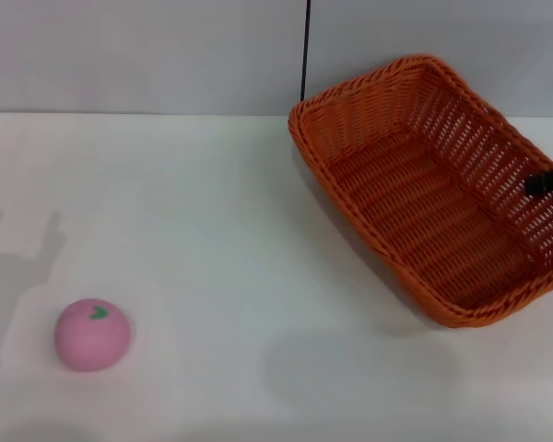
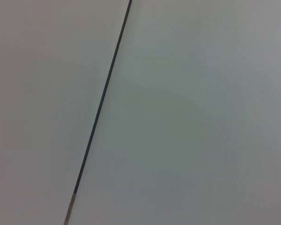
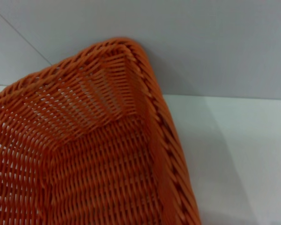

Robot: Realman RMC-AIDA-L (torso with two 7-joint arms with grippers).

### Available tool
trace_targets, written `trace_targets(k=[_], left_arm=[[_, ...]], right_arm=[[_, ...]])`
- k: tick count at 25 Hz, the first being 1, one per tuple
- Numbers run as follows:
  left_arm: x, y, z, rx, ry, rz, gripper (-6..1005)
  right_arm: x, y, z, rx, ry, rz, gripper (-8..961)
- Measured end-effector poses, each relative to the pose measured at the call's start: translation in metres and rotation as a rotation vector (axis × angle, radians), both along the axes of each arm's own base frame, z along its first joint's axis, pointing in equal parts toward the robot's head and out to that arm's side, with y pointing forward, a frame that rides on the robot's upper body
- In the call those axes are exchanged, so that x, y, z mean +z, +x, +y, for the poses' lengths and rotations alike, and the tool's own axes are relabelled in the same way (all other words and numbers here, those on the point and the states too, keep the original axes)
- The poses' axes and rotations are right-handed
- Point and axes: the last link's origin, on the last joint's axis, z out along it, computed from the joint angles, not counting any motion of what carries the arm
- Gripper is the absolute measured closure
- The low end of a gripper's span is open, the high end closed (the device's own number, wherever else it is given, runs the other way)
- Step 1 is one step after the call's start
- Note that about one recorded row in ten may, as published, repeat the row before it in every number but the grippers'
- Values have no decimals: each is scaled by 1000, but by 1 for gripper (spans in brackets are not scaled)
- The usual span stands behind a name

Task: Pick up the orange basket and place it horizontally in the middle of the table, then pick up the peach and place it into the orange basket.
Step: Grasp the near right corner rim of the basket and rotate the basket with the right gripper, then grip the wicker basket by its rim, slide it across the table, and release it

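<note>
Trouble, as we judge it, lies mostly in the first lift. We see the orange basket (image 1: 438,189) resting at about two o'clock on the table (image 1: 258,239), turned on a slant with one corner toward the back wall, not yet in the middle and not yet horizontal. Our right gripper (image 1: 548,181) shows only as a dark tip at three o'clock, at the basket's right long wall; we cannot tell whether its fingers are spread or pressed together. The right wrist view looks down along the braided rim and far corner (image 3: 131,51). If we grip only the open-weave side from this end, the large basket may tilt or swing as it rises, and a finger could catch in the weave. The peach (image 1: 92,334) sits well apart at eight o'clock; being round, it may roll if the basket sweeps it. Our left arm is out of sight.
</note>
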Motion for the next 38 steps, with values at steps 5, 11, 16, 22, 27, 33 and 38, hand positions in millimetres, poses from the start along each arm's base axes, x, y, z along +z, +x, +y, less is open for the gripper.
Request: trace_targets(k=[5,11,16,22,27,33,38], left_arm=[[-1,3,1,-12,-1,-5,183],[-1,6,0,-24,8,-20,183],[0,5,-3,-24,13,-21,184],[-1,5,-10,-28,14,-22,184],[-1,6,-17,-46,2,-14,184],[1,9,-28,-77,17,-16,184],[1,10,-30,-86,19,-18,183]], right_arm=[[-3,-1,-1,37,-11,-5,449],[-7,-5,-1,83,-18,-6,459],[-6,-8,-1,153,-24,-22,605],[-5,-30,-11,404,-83,-67,803],[-3,-49,-20,613,-205,-85,803],[2,-65,-22,831,-314,-136,803],[5,-71,-18,986,-308,-227,803]])
